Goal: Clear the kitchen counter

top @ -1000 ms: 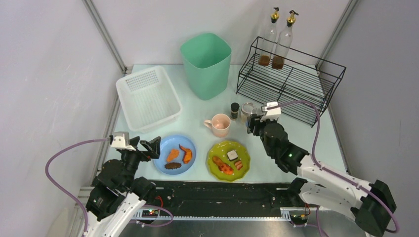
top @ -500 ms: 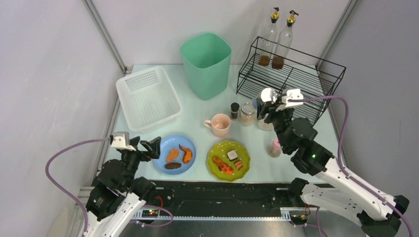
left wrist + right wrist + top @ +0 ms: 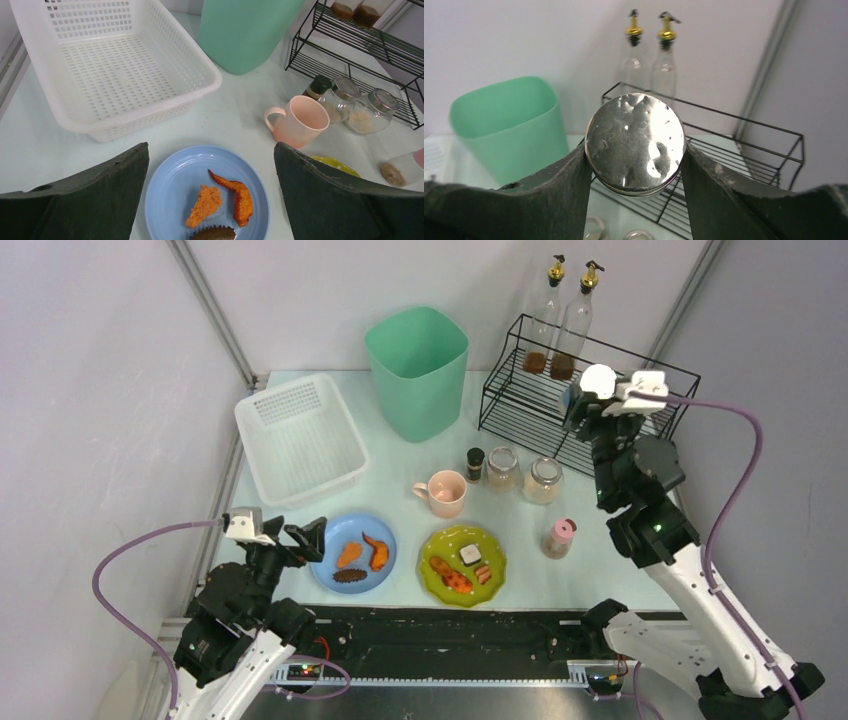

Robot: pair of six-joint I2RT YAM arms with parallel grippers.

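In the right wrist view the held jar (image 3: 634, 140) is showing only its metal lid; its body and contents are lying hidden behind that lid, between the fingers of the right end effector (image 3: 635, 152). Two more jar lids (image 3: 596, 233) are being cut off by the bottom edge there. In the left wrist view the blue plate (image 3: 172, 185) and a dark food piece (image 3: 214, 234) are running off the bottom edge. The yellow-green plate (image 3: 334, 166) is mostly hiding behind a finger (image 3: 345, 200) of the left end effector (image 3: 211, 146), and the pink-capped shaker (image 3: 402, 169) is being clipped at the right edge.
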